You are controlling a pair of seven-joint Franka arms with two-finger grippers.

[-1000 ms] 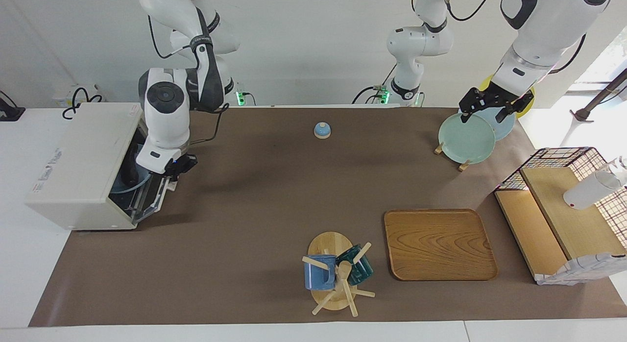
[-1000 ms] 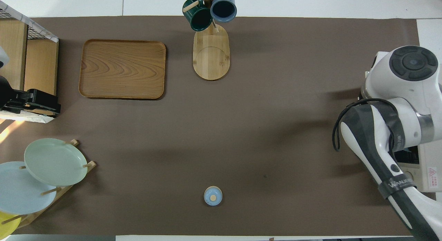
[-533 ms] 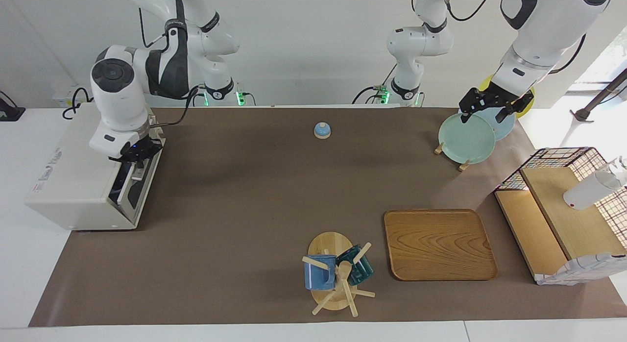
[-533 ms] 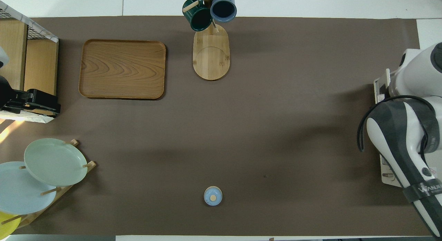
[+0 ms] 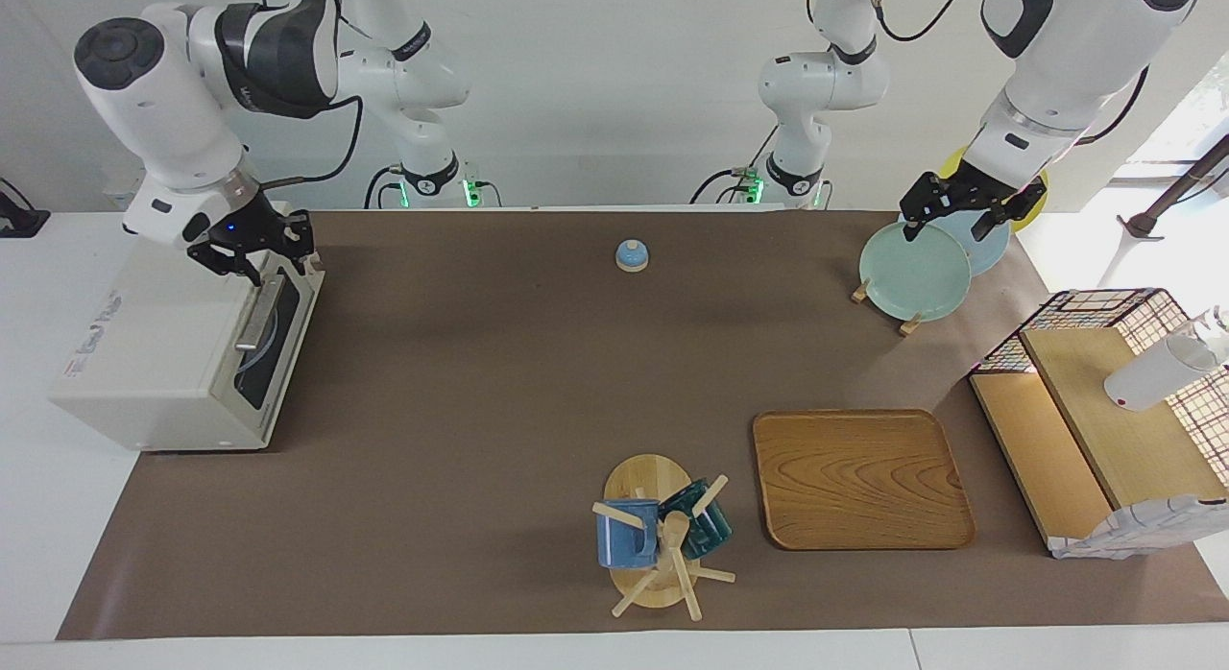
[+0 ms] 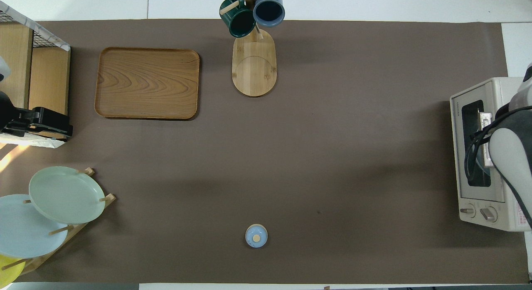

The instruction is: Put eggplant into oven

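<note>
The off-white oven (image 5: pixel 163 363) stands at the right arm's end of the table with its glass door shut and the bar handle (image 5: pixel 257 315) against its front. It also shows in the overhead view (image 6: pixel 474 194). The eggplant is out of view; only a pale blue shape shows through the door window. My right gripper (image 5: pixel 253 254) hangs open and empty just above the oven's top front edge. My left gripper (image 5: pixel 968 216) waits open and empty over the plate rack (image 5: pixel 912 267).
A small blue knobbed lid (image 5: pixel 632 255) sits near the robots at mid table. A wooden tray (image 5: pixel 859 478) and a mug tree (image 5: pixel 658 536) lie farther out. A wire shelf rack (image 5: pixel 1104 411) stands at the left arm's end.
The oven door swung from open to shut. My right gripper rose from the door's edge to above the oven's top front edge. The left arm has not moved.
</note>
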